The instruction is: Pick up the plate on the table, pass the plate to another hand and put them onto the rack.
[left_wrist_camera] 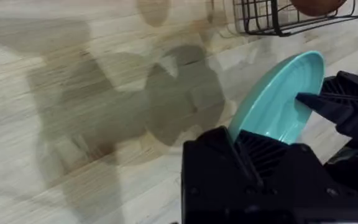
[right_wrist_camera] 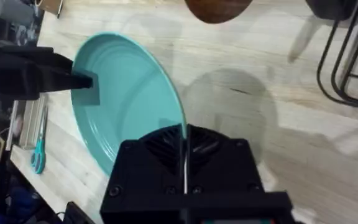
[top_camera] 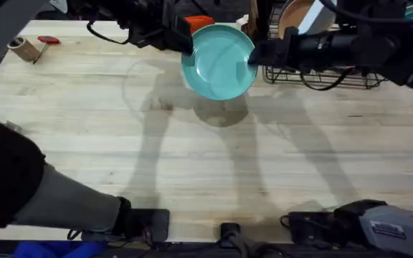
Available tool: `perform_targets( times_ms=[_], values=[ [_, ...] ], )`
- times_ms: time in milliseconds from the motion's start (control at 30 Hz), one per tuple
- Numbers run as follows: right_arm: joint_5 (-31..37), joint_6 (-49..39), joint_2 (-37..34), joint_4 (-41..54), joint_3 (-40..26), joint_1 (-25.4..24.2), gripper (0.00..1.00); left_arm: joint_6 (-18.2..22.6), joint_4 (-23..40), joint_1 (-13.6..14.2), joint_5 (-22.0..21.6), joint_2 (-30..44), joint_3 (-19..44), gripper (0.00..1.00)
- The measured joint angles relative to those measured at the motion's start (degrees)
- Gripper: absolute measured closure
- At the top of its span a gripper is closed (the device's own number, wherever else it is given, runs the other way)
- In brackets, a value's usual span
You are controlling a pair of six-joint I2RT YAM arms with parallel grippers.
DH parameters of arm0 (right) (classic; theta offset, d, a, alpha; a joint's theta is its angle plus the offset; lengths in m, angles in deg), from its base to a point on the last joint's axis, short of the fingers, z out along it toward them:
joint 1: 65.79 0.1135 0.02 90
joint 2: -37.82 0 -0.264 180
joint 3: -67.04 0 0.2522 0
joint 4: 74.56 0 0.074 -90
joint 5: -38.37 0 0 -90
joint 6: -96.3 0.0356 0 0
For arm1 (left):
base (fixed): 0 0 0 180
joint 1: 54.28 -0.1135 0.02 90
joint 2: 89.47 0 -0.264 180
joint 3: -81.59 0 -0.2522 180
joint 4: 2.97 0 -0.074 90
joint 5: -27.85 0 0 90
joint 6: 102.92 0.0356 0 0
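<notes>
While both sets of black jaws are clamped on opposite edges of the plate (top_camera: 219, 61), the left gripper (top_camera: 186, 44) pinches the rim on the side away from the rack (top_camera: 321, 74) and the right gripper (top_camera: 254, 59) pinches the rim nearest it. The plate is round, glossy and teal with a shallow raised rim, held tilted in the air just beside the black wire rack. It hangs clear above the pale planked tabletop (top_camera: 120, 143), its shadow on the wood directly below.
</notes>
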Motion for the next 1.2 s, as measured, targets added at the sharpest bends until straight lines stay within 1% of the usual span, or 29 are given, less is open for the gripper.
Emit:
perform_targets(
  times_ms=[133,167,200,267,333,500,567,633,667,867,967,1067,1200],
  values=[
    [0.0,0.0,0.0,0.0,0.0,0.0,0.971,0.0,0.0,0.0,0.0,0.0,0.0,0.959],
    [0.0,0.0,0.0,0.0,0.0,0.0,0.971,0.1,0.0,0.0,0.0,0.0,0.0,0.934],
    [0.0,0.0,0.0,0.0,0.0,0.0,0.971,0.0,0.0,0.0,0.1,0.0,0.0,0.889],
    [0.0,0.0,0.0,0.0,0.0,0.0,0.971,0.0,0.0,0.0,0.4,0.0,0.0,0.734],
    [0.0,0.0,0.0,0.0,0.0,0.0,0.971,0.0,0.0,0.0,0.8,0.0,0.0,0.619],
    [0.0,0.0,0.0,0.0,0.0,0.0,0.971,0.0,0.0,0.0,1.0,0.0,0.0,0.423],
    [0.0,0.0,0.0,0.0,0.0,0.0,0.971,0.0,0.0,0.0,1.1,0.0,0.0,0.287],
    [0.0,0.0,0.0,0.0,0.0,0.0,0.971,0.0,0.0,0.0,1.1,0.0,0.0,0.053],
    [0.0,0.0,0.0,-0.1,0.0,0.0,0.971,0.0,0.0,0.0,1.1,0.0,0.0,0.021],
    [0.1,-0.6,0.5,-0.6,0.0,0.0,0.971,0.0,0.0,-0.3,1.1,0.0,0.0,0.007],
    [0.3,-1.2,1.9,-1.1,0.0,0.0,0.971,0.0,0.0,-1.2,1.6,0.0,0.0,0.008],
    [0.5,-2.5,3.9,-1.3,0.0,0.0,0.971,0.0,0.0,-2.7,3.4,0.0,0.0,0.007],
    [2.8,-4.8,6.3,-1.4,0.0,0.0,0.971,0.0,0.0,-5.0,6.7,0.0,0.0,0.006]
  ],
)
